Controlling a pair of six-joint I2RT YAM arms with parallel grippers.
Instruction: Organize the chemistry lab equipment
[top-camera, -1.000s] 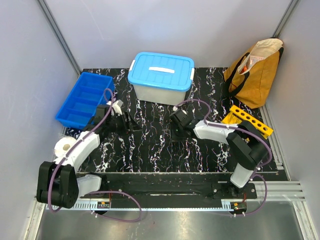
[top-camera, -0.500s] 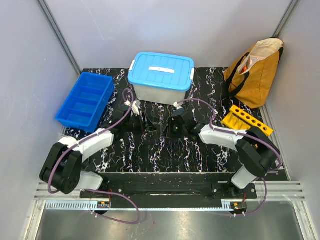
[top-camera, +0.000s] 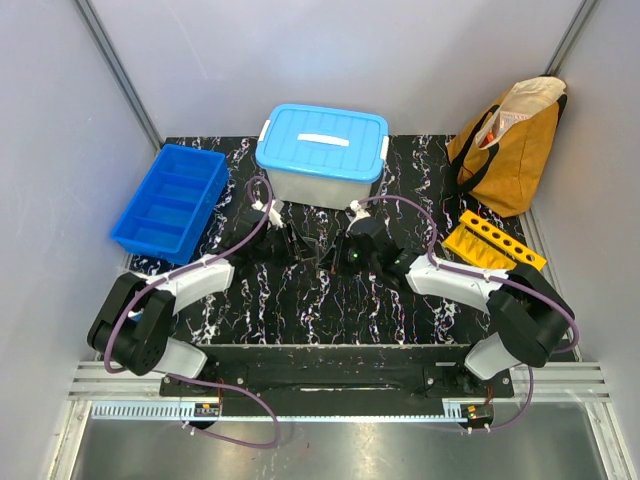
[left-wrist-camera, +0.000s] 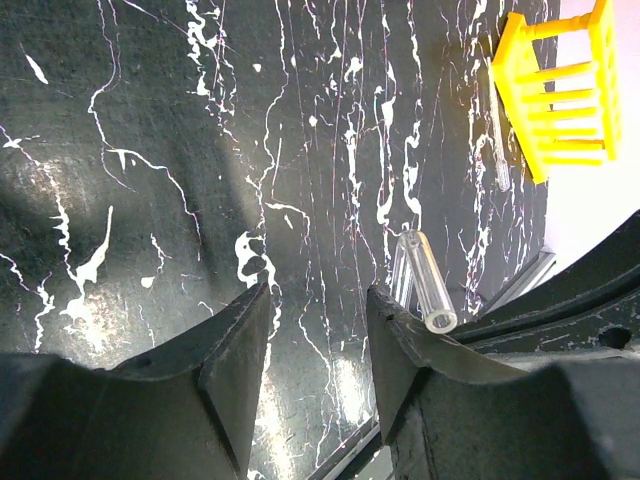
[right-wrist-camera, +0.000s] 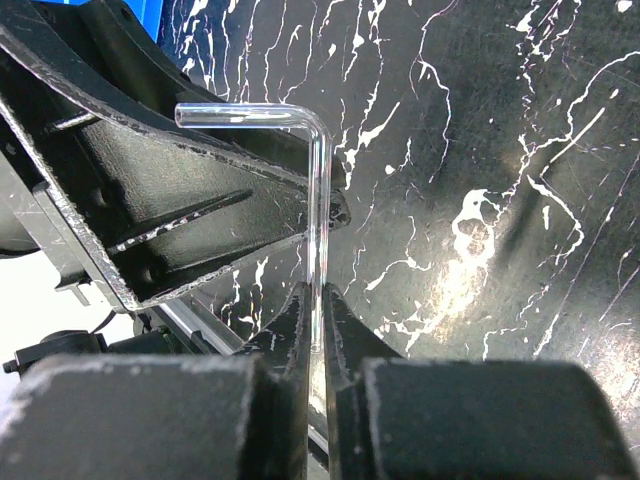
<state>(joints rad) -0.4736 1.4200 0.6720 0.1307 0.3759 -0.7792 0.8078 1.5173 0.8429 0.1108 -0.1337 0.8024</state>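
My right gripper (right-wrist-camera: 318, 292) is shut on the long leg of a thin, bent transparent tube (right-wrist-camera: 319, 200), which rises from the jaws and turns left at the top. The tube's short arm lies across a finger of my left gripper (left-wrist-camera: 317, 295). In the left wrist view its open end (left-wrist-camera: 428, 288) shows just outside the right finger, not between the jaws. The left gripper is open over bare tabletop. In the top view both grippers, left (top-camera: 300, 243) and right (top-camera: 332, 257), meet in front of the tub. The yellow rack (top-camera: 495, 242) lies at the right, with another thin tube (left-wrist-camera: 497, 150) beside it.
A white tub with a blue lid (top-camera: 322, 155) stands at the back centre, close behind both grippers. The blue divided tray (top-camera: 170, 200) sits at the left. A mustard bag (top-camera: 515, 135) leans at the back right.
My left arm has swung right from beside the blue tray to the table's middle, and its jaws have narrowed. The right gripper has shifted slightly left with the tube.
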